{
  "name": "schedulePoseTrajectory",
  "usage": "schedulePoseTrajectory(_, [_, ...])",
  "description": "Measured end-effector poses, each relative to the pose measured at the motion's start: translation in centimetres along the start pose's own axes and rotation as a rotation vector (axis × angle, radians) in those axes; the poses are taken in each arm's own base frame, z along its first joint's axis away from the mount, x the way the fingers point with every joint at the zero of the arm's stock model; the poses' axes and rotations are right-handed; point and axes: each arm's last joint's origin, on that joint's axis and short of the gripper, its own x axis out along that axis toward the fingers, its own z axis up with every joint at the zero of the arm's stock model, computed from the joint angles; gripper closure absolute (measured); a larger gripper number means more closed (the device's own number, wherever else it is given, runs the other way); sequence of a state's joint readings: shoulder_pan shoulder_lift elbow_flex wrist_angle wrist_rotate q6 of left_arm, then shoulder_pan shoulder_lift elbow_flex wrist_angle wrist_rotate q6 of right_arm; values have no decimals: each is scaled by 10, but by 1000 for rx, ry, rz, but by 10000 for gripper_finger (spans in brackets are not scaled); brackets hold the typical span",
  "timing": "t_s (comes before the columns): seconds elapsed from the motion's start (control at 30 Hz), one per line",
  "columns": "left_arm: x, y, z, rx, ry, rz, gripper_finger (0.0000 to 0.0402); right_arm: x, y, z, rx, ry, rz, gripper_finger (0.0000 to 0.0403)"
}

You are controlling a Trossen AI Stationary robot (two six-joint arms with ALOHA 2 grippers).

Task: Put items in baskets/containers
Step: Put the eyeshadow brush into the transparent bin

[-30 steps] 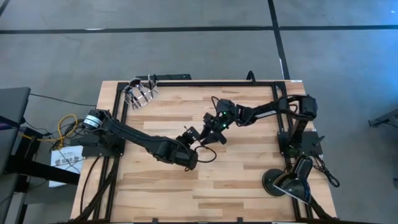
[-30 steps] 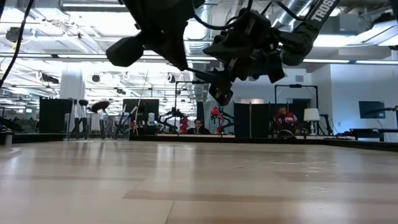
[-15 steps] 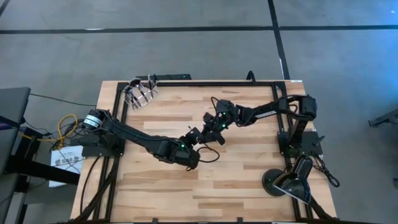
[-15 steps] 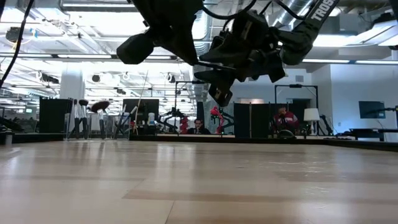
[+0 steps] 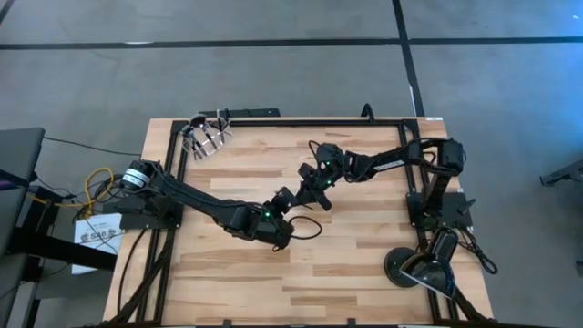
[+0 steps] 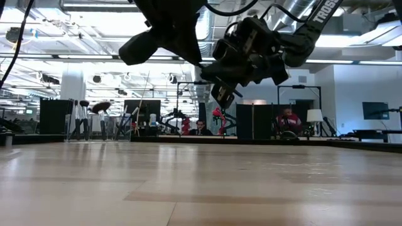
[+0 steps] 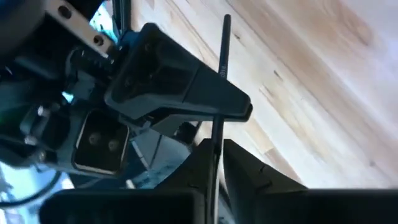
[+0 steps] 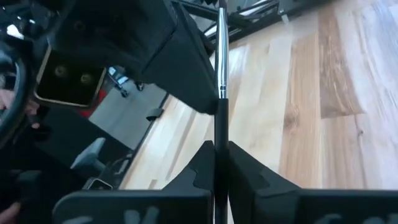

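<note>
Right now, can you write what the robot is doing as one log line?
step: brush handover mid-air | left gripper: shut on brush | right gripper: shut on brush | cup: back-left corner

The right end effector (image 8: pixel 220 163) is closing on the brush (image 8: pixel 220 74); the left end effector (image 7: pixel 214 163) is loosening slightly, nudging closer.

We see a light wooden table (image 5: pixel 364 273) edged by a black metal frame (image 5: pixel 301 121), with a round black lamp base (image 5: pixel 405 265) sitting at one corner. Beside the table a bundle of yellow cables (image 5: pixel 98 185) lies above a white label sheet (image 5: pixel 96 235) on the grey floor (image 5: pixel 273 64). Beyond the far edge, we make out seated people (image 6: pixel 201 128) in a bright workshop.
</note>
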State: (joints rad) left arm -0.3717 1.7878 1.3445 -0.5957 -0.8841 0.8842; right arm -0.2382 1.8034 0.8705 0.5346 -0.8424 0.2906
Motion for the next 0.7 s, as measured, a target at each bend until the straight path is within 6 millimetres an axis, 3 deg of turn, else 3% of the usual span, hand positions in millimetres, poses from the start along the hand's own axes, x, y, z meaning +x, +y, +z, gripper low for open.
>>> schedulePoseTrajectory(0.23, [3,-4,2,-377,-106,-151,325,-14,-12,6,-13,-45,-47,393])
schedulePoseTrajectory(0.43, [15,0,-5,-935,-70,-222,295,-39,-29,19,-70,-148,-103,396])
schedulePoseTrajectory(0.53, [26,-12,-6,-1100,-101,-224,291,-50,-36,23,-113,-181,-130,393])
schedulePoseTrajectory(0.7, [32,-29,-13,-1320,-314,-142,290,-67,-38,31,-148,-208,-139,393])
